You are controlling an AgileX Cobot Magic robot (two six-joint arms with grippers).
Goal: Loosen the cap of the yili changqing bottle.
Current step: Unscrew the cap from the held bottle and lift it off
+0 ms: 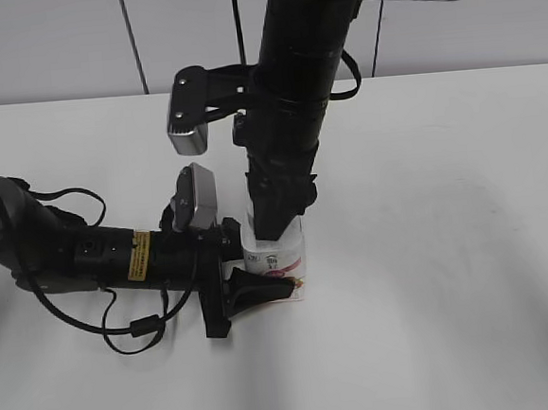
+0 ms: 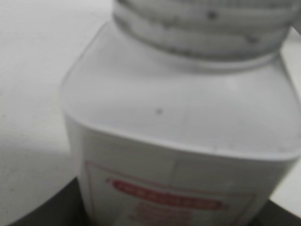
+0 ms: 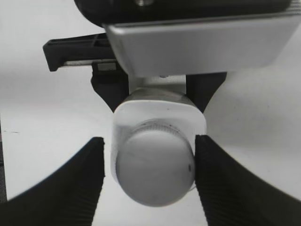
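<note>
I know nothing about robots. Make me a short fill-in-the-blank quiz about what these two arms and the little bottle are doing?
1. The left gripper clamps the bottle's ____ from the side.
2. The right gripper straddles the ____ from above.
3. The cap is ____ in colour.
4. The bottle stands upright on a white ____.

Missing words: body; cap; white; table

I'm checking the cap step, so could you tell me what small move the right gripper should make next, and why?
Probably open the right gripper wider and turn it back before it grips the cap again. Its fingers stand on either side of the cap with gaps showing, so there is no grip now, while the left gripper already holds the bottle by its body.
</note>
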